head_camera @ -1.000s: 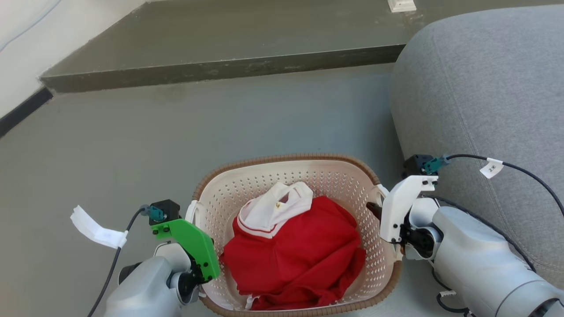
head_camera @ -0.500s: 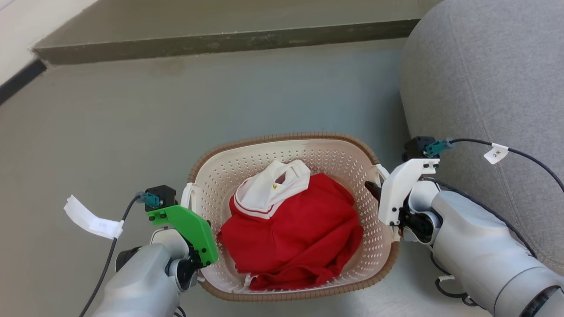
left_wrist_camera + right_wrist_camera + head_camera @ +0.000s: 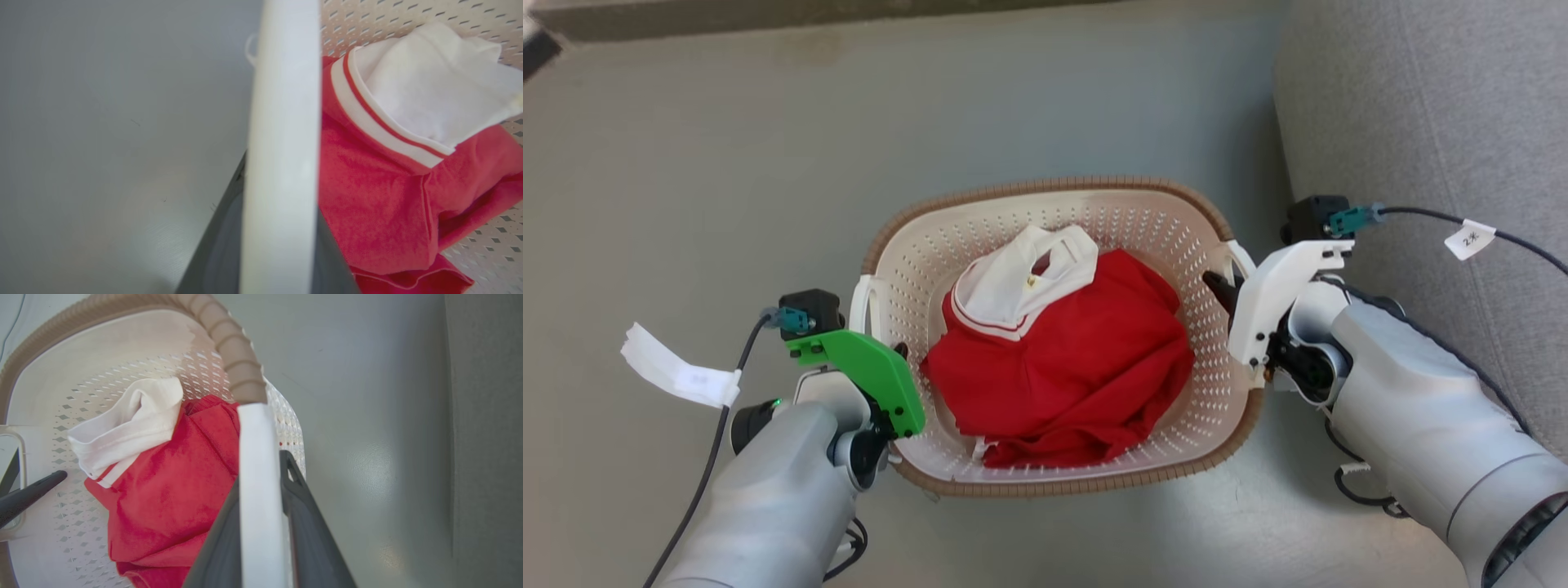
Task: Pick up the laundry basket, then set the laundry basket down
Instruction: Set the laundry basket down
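Note:
The laundry basket, cream perforated plastic with a brown woven-look rim, sits mid-frame in the head view and holds a red shirt with a white collar. My left gripper, under its green cover, is at the basket's left handle. In the left wrist view the white handle runs between its dark fingers. My right gripper is at the right handle. The right wrist view has that handle clamped between its fingers, below the rim.
A grey upholstered seat stands close on the right, beside my right forearm. A dark step edge crosses the top of the grey floor. Cables with white tags hang from both wrists.
The head camera has tipped down, so the step slid to the top edge. The basket stays held between both grippers and looks slightly larger in the picture.

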Motion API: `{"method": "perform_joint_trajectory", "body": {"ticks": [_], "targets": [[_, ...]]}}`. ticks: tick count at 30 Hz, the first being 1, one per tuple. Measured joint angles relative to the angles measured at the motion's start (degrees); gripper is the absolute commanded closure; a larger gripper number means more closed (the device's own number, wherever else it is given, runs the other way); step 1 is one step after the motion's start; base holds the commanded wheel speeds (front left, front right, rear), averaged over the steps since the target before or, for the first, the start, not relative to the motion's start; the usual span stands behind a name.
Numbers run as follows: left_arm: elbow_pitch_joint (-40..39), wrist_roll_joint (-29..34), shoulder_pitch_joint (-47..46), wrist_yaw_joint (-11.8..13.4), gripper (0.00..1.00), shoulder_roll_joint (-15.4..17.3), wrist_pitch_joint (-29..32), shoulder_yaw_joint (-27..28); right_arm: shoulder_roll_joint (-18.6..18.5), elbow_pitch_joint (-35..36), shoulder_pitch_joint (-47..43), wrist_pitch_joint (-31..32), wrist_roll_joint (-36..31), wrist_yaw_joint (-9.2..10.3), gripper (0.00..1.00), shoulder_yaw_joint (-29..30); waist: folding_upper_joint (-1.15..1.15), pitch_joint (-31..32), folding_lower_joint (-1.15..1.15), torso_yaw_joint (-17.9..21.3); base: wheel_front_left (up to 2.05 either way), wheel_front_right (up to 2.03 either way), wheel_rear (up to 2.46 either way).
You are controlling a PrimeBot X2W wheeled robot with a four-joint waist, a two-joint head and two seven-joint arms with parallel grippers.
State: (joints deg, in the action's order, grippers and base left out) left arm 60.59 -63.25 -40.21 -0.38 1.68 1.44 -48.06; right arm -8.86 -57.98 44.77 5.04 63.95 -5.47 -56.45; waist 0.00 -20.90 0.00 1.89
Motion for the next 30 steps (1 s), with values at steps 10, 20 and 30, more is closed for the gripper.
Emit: {"method": "perform_joint_trajectory", "body": {"ticks": [10,20,30], "targets": [[0.29,0.30,-3.64,0.48,1.00,0.00,-2.76,0.02,-0.22,0.26,3.48,-2.33,0.01,-0.04,1.00,-0.01,0.00,-6.36,0.00,0.18,0.00,0.00,0.00],[1.21,1.13,-7.30,0.49,1.00,0.00,-5.91,0.03,-0.40,0.57,6.40,-5.34,0.01,-0.07,1.00,-0.01,0.00,-12.74,0.01,0.42,0.00,0.00,0.00],[1.70,1.27,-9.91,0.48,1.00,-0.02,-8.87,0.05,-0.87,1.10,8.56,-8.26,0.00,-0.12,1.00,-0.62,0.00,-18.24,0.01,0.37,0.00,0.00,0.00]]}}
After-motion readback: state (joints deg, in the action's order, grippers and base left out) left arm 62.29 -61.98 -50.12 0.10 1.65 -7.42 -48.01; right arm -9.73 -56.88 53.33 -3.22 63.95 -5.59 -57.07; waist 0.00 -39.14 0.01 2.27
